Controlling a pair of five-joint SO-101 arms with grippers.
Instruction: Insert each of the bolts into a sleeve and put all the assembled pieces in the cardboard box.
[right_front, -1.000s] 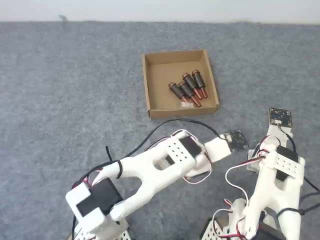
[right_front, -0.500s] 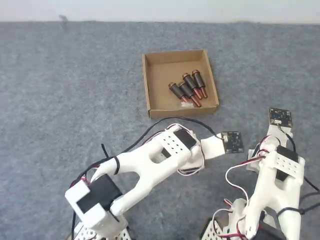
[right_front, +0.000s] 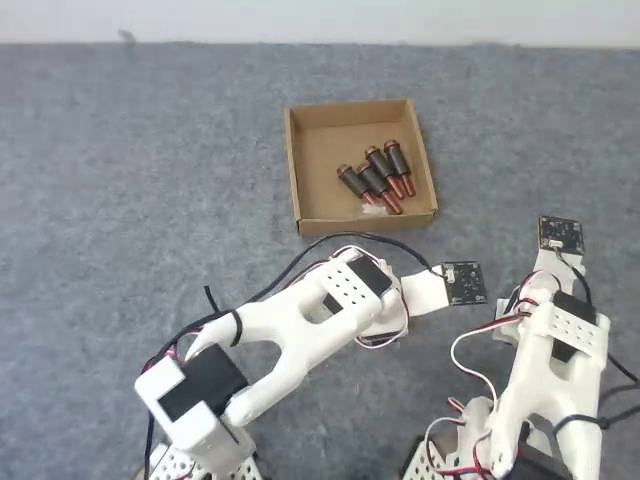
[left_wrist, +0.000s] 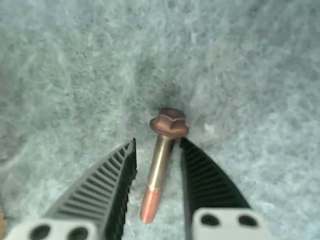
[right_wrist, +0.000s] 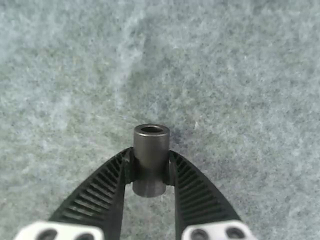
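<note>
copper bolt (left_wrist: 161, 165) flat on worktop (right_front: 150, 150), inside part-open left hand (left_wrist: 157, 145), not clamped. sleeve (right_wrist: 151, 142) pinched in right hand (right_wrist: 150, 153). four assembled pieces (right_front: 375, 177) in cardboard box (right_front: 296, 180). next: close on shank, lift, align with bore.

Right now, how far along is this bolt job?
Done: four assembled pieces lie in the cardboard box. In hand: the right fingers clamp a sleeve; the left fingers straddle a bolt on the carpet, not gripping. Left: join them and box the piece.
</note>
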